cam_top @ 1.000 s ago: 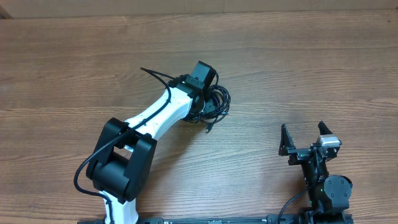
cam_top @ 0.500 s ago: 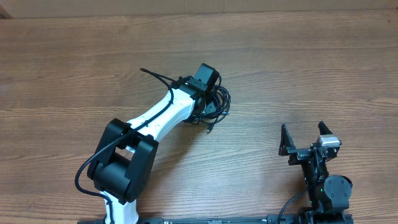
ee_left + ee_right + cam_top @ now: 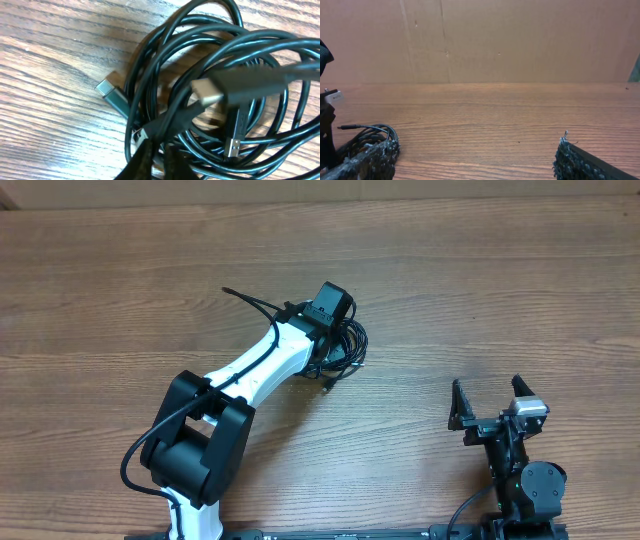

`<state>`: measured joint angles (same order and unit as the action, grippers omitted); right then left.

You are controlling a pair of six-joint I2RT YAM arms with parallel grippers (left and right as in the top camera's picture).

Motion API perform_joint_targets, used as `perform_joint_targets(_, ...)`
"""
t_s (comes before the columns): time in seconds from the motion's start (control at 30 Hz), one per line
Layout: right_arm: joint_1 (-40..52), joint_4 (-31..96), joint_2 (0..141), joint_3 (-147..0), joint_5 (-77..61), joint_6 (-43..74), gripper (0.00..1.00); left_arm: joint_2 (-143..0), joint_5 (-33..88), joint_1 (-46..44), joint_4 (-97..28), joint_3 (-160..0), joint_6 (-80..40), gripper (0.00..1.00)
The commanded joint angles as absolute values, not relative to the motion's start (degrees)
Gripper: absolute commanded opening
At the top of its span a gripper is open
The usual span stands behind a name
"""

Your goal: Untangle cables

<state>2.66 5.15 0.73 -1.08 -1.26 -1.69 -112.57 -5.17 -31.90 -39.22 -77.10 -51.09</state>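
The cables (image 3: 348,346) are a tangled bundle of thin black cords on the wooden table, just right of centre. In the left wrist view the cables (image 3: 170,120) fill the frame. One silver plug (image 3: 107,89) rests on the wood, a USB plug (image 3: 232,147) lies inside the loops, and a blurred plug (image 3: 210,91) hangs closer to the camera. My left gripper (image 3: 155,161) has its jaws nearly together, pinching a strand at the bundle's near edge. From overhead the left gripper (image 3: 335,340) is mostly hidden under its wrist. My right gripper (image 3: 488,390) stands open and empty, far from the bundle.
The right wrist view shows the open right gripper (image 3: 475,167) over bare wood, with the cables (image 3: 367,135) at its far left. A brown cardboard wall (image 3: 480,40) runs along the table's far edge. The white left arm (image 3: 240,375) stretches diagonally across the near-left table.
The left jaws have closed on the bundle. The loose plug end below the bundle has drawn in slightly toward it. The right arm has not moved.
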Motion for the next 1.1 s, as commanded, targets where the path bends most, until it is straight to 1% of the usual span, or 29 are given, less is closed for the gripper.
perform_joint_targets(0.0,2.5,4.8,0.2,-0.5,-0.9,-1.6,1.0,-113.3,-7.0,-32.2,-39.3,-77.0,-51.7,0.04)
perform_joint_targets(0.2,2.5,4.8,0.2,-0.5,-0.9,-1.6,1.0,-112.1,-5.7,-31.4,-39.8,-78.7,-48.5,0.04)
perform_joint_targets(0.57,2.5,4.8,0.2,-0.5,-0.9,-1.6,1.0,-103.8,-4.6,-30.0,-49.5,-89.7,-45.3,0.04)
perform_joint_targets(0.77,2.5,4.8,0.2,-0.5,-0.9,-1.6,1.0,-99.1,-3.5,-30.0,-50.7,-90.0,-44.3,0.04)
perform_joint_targets(1.07,2.5,4.8,0.2,-0.5,-0.9,-1.6,1.0,-100.4,-1.4,-30.5,-52.1,-89.6,-42.3,0.04)
